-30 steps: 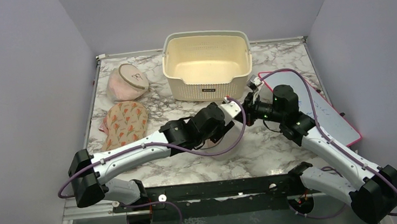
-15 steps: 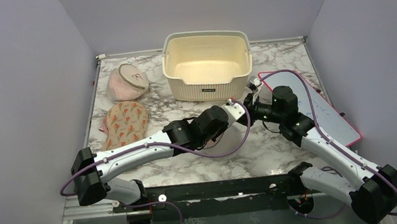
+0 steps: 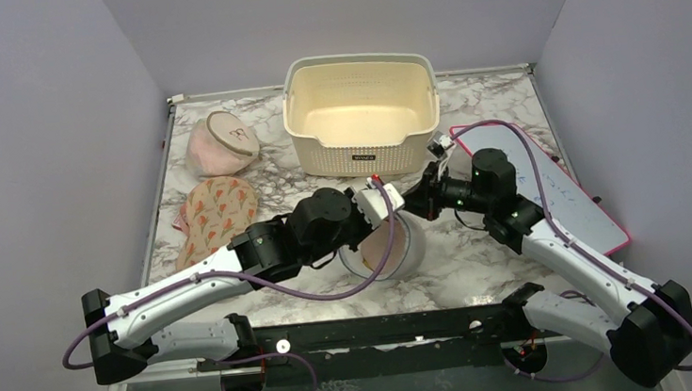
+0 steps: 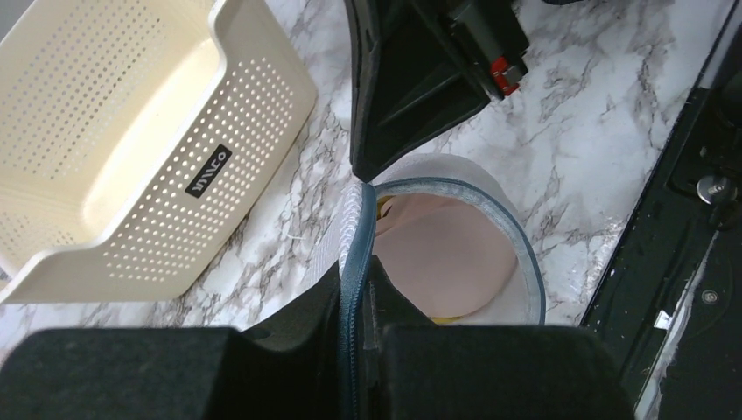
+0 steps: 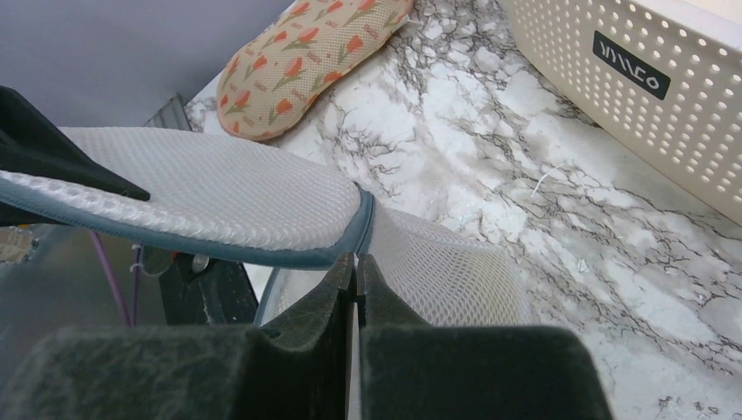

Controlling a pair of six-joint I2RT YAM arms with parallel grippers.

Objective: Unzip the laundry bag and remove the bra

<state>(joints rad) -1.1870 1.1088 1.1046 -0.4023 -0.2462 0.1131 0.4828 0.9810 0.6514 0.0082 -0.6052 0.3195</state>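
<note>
The laundry bag (image 3: 394, 248) is a round white mesh drum with a grey zip rim (image 4: 528, 278), standing open at front centre. Its mesh lid (image 5: 219, 188) is swung up on its hinge. A pale pink bra (image 4: 451, 254) lies inside, with a bit of yellow below it. My left gripper (image 3: 386, 201) is shut on the lid's grey zip edge (image 4: 357, 262) and holds it raised. My right gripper (image 3: 417, 203) is shut on the bag's rim beside the hinge (image 5: 357, 262), against the mesh wall (image 5: 446, 271). It shows as a black body in the left wrist view (image 4: 420, 79).
A cream perforated basket (image 3: 365, 151) stands at the back centre. A pinkish round bag (image 3: 220, 142) and a floral fabric piece (image 3: 219, 214) lie at the left. A flat white board with a pink edge (image 3: 570, 204) lies at the right. The black front rail (image 4: 691, 227) runs close to the bag.
My left arm has shut its gripper on the lid's zip edge and moved up. The lid has swung open and the pink bra now shows. The right gripper has barely moved.
</note>
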